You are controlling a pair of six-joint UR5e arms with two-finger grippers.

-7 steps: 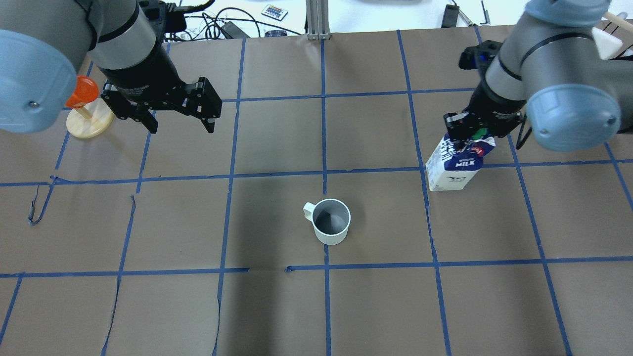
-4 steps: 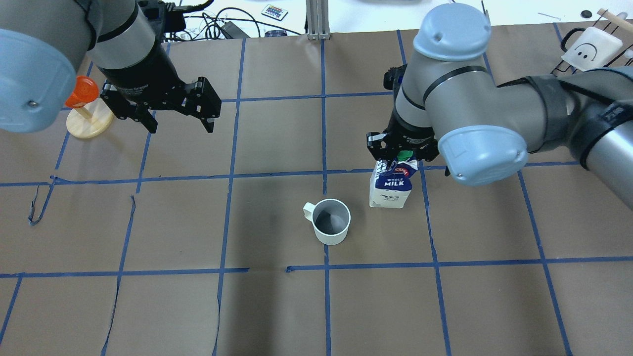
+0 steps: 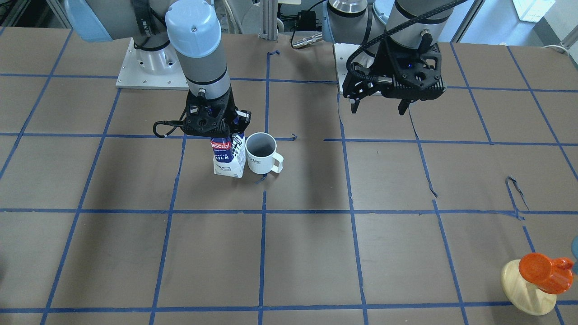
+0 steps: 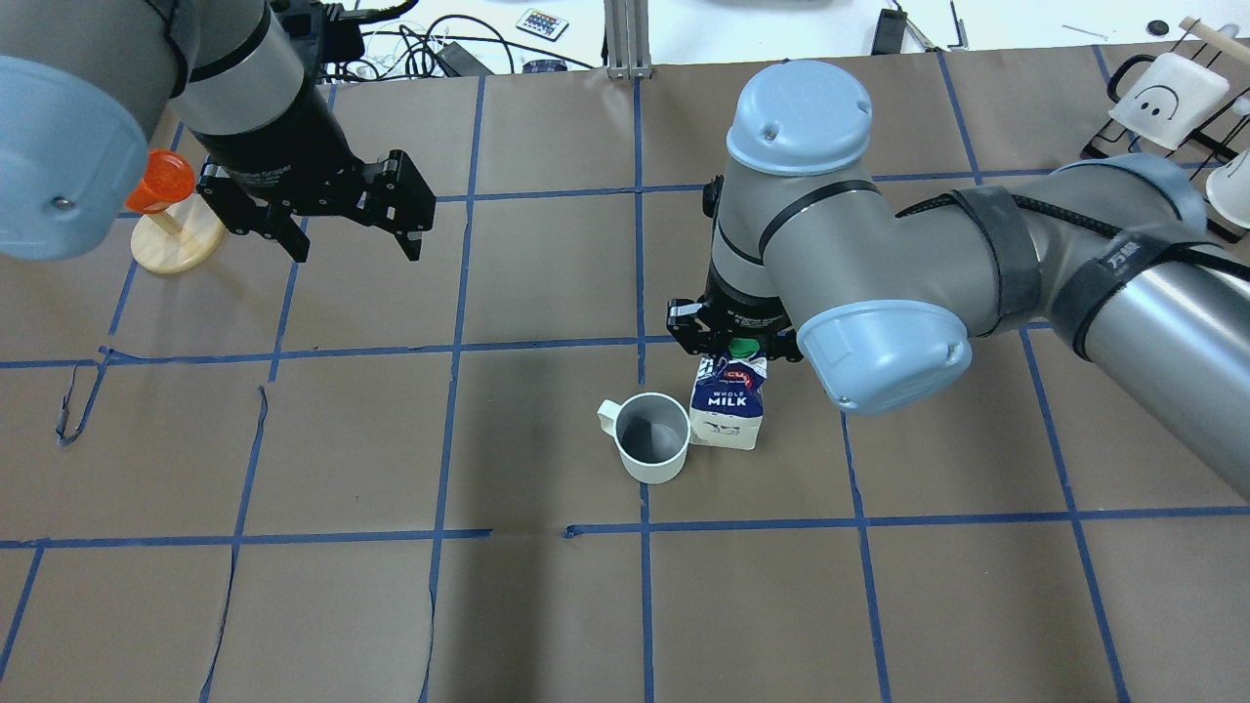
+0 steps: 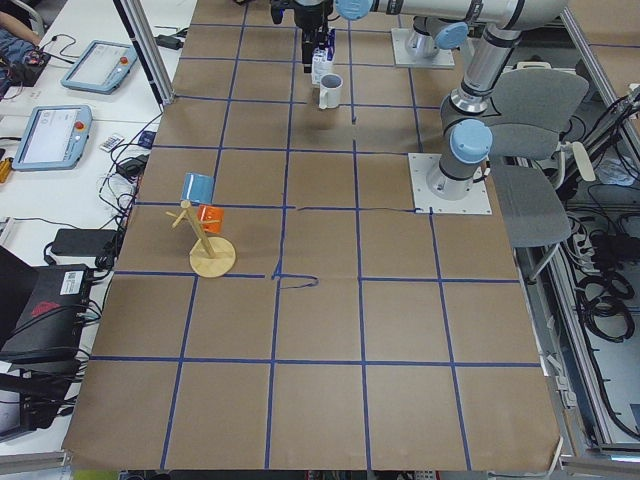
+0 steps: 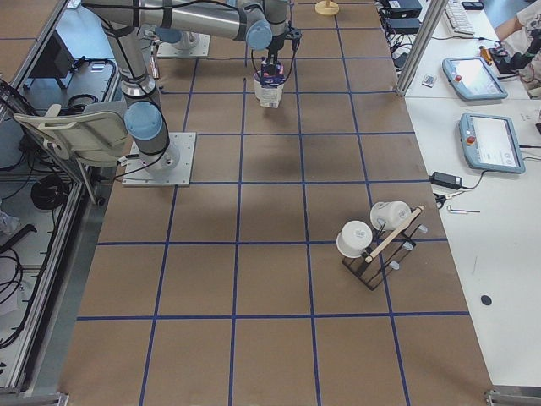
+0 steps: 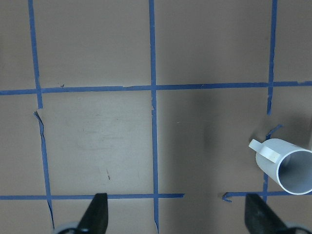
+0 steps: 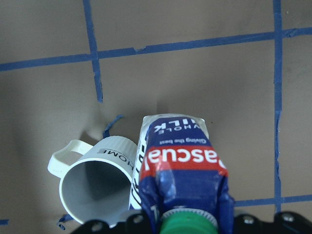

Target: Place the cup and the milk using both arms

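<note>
The white cup [image 4: 654, 437] stands upright at the table's middle, handle to the overhead view's left; it also shows in the front view [image 3: 261, 153] and the left wrist view [image 7: 290, 168]. My right gripper [image 4: 732, 342] is shut on the gable top of the milk [image 4: 728, 410], a blue-and-white carton with a green cap. The carton is upright right beside the cup, touching or nearly touching it [image 8: 180, 165]. I cannot tell whether its base rests on the paper. My left gripper [image 4: 347, 229] is open and empty, hovering far left of and beyond the cup.
A wooden stand with an orange cup [image 4: 176, 229] is at the far left edge, just beside my left arm. A mug rack with white mugs [image 4: 1172, 88] is at the far right corner. Brown paper with blue tape lines [image 4: 547, 342] covers the table.
My right arm has carried the milk leftward and nearer, from the right square to right beside the cup. The left arm and the cup have not moved.
</note>
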